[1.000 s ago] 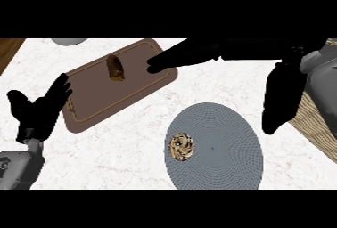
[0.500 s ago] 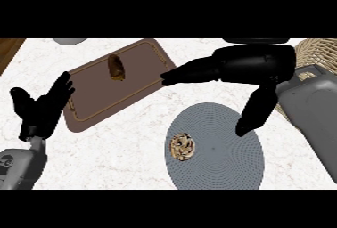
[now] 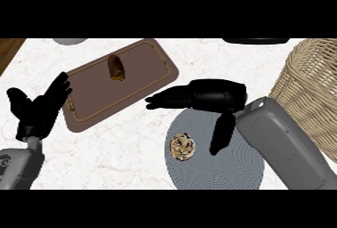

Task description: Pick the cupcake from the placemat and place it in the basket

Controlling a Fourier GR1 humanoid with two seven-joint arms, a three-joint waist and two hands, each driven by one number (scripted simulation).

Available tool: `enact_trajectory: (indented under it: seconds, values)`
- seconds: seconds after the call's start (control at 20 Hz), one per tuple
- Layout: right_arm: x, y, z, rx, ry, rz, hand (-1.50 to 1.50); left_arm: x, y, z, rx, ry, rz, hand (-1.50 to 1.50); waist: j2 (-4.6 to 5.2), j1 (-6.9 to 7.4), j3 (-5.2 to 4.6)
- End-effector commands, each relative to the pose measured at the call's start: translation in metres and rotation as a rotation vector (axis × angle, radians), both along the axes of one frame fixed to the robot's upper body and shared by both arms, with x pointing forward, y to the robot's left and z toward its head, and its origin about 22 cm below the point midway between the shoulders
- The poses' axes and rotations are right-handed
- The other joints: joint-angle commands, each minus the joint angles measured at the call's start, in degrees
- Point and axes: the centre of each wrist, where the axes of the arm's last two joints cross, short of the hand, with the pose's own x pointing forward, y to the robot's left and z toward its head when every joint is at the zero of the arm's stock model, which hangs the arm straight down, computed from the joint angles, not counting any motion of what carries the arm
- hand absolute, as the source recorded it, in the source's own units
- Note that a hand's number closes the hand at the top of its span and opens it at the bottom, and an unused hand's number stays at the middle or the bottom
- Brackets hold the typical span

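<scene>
The cupcake, a brown and cream swirl seen from above, sits on the left part of the round grey placemat. My right hand hovers over the placemat's far edge, open. Its fingers stretch left beyond the cupcake, and its thumb points down just to the cupcake's right. The hand does not touch the cupcake. The woven basket stands at the right edge, partly cut off by the view. My left hand rests open at the left, fingers up.
A brown tray lies at the back left with a brown bread-like piece on it. A grey-white dish and a dark object peek in at the far edge. The marble counter ends at a wooden strip, far left.
My right hand has come nearer and leftward, from beside the tray's far corner to over the placemat's far edge, thumb now beside the cupcake. The left hand and cupcake have not moved.
</scene>
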Motion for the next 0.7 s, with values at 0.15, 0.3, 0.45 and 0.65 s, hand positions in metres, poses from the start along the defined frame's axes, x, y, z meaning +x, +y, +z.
enact_trajectory:
  seconds: [0.15, 0.3, 0.45, 0.65]
  values:
    - [-0.010, 0.026, -0.066, -0.023, 0.025, 0.030, -1.50, -0.007, -0.010, -0.004, 0.007, -0.003, -0.001, 0.00, -0.13, -0.13, -0.01]
    - [-0.009, 0.021, -0.078, -0.097, -0.002, 0.047, -1.50, 0.001, -0.007, -0.001, -0.005, 0.003, 0.006, 0.00, -0.12, -0.33, -0.01]
    - [0.001, 0.014, -0.097, -0.143, 0.004, 0.056, -1.50, -0.007, 0.001, -0.014, -0.002, 0.011, -0.003, 0.00, -0.03, -0.09, -0.02]
    - [-0.009, 0.033, -0.091, -0.169, -0.023, 0.070, -1.50, -0.013, 0.012, -0.002, 0.002, 0.010, -0.025, 0.00, -0.27, -0.37, -0.02]
